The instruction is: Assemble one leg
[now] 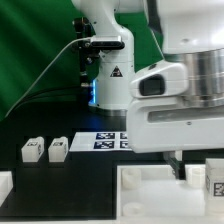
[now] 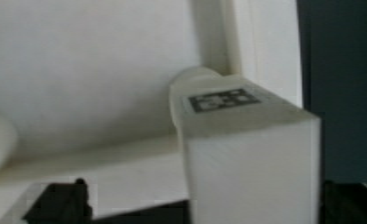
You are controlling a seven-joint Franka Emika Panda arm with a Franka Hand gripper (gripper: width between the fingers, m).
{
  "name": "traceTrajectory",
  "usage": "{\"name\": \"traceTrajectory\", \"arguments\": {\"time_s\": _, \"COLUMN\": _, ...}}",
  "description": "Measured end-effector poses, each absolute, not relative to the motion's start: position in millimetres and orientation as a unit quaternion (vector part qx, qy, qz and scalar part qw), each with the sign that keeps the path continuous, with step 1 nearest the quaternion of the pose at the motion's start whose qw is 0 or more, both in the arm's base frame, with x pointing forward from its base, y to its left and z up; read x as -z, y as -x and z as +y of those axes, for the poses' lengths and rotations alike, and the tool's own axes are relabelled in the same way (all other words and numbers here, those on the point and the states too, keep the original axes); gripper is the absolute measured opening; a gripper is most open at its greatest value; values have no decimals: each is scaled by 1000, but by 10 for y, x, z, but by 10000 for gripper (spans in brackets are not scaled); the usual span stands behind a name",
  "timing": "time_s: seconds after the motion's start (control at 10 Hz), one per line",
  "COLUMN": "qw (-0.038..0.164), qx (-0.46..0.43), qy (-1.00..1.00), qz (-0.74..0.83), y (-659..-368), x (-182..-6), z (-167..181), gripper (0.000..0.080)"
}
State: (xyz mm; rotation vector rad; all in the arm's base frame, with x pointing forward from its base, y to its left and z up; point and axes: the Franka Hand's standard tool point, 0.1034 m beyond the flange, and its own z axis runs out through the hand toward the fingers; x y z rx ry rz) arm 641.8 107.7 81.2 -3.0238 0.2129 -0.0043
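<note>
Four small white plastic legs with black-and-white tags are said to belong to this job, and three show in the exterior view: two loose legs (image 1: 31, 150) (image 1: 57, 150) lie side by side near the table's far edge, towards the exterior view's left, and a third tagged leg (image 1: 217, 180) sits at the exterior view's right edge. The large white square tray-like panel (image 1: 150, 185) with raised corner bosses lies at the near edge of the black table (image 1: 80, 180), and the marker board (image 1: 108, 141) lies flat beyond it, towards the far edge.

In the wrist view a white tagged leg (image 2: 242, 150) fills the frame close under the gripper (image 2: 194, 195), standing against the panel's wall — probably at a corner, though the close, blurred framing leaves that unsure. Only the dark fingertips (image 2: 64, 195) show at the picture's edge, set well apart on either side of the leg; I cannot tell whether they press on it.

As a judgement, the leg has been brought to the panel but is not shown seated or screwed home, so fastening it remains.

Matte black covers the tabletop — plain and uncluttered apart from these parts. Behind the white arm hangs a green curtain (image 1: 25, 50).
</note>
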Motion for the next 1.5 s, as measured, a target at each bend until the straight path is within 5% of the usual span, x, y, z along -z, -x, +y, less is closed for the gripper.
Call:
{"name": "traceTrajectory", "arguments": {"time_s": 0.2, "qw": 41, "qx": 3, "qy": 998, "qz": 37, "y": -6418, "x": -775, "z": 1148, "gripper": 649}}
{"name": "traceTrajectory", "arguments": {"time_s": 0.3, "qw": 40, "qx": 3, "qy": 999, "qz": 37, "y": -6420, "x": -774, "z": 1129, "gripper": 499}}
{"name": "traceTrajectory", "arguments": {"time_s": 0.4, "qw": 41, "qx": 1, "qy": 996, "qz": 73, "y": -6419, "x": -774, "z": 1137, "gripper": 499}}
{"name": "traceTrajectory", "arguments": {"time_s": 0.6, "qw": 41, "qx": -3, "qy": 987, "qz": 156, "y": -6417, "x": -772, "z": 1138, "gripper": 291}}
{"name": "traceTrajectory", "arguments": {"time_s": 1.1, "qw": 34, "qx": -26, "qy": 839, "qz": 542, "y": -6372, "x": -772, "z": 1120, "gripper": 292}}
{"name": "traceTrajectory", "arguments": {"time_s": 1.3, "qw": 62, "qx": -62, "qy": 717, "qz": 692, "y": -6355, "x": -744, "z": 1037, "gripper": 292}}
{"name": "traceTrajectory", "arguments": {"time_s": 1.5, "qw": 68, "qx": -80, "qy": 638, "qz": 762, "y": -6344, "x": -747, "z": 1015, "gripper": 292}}
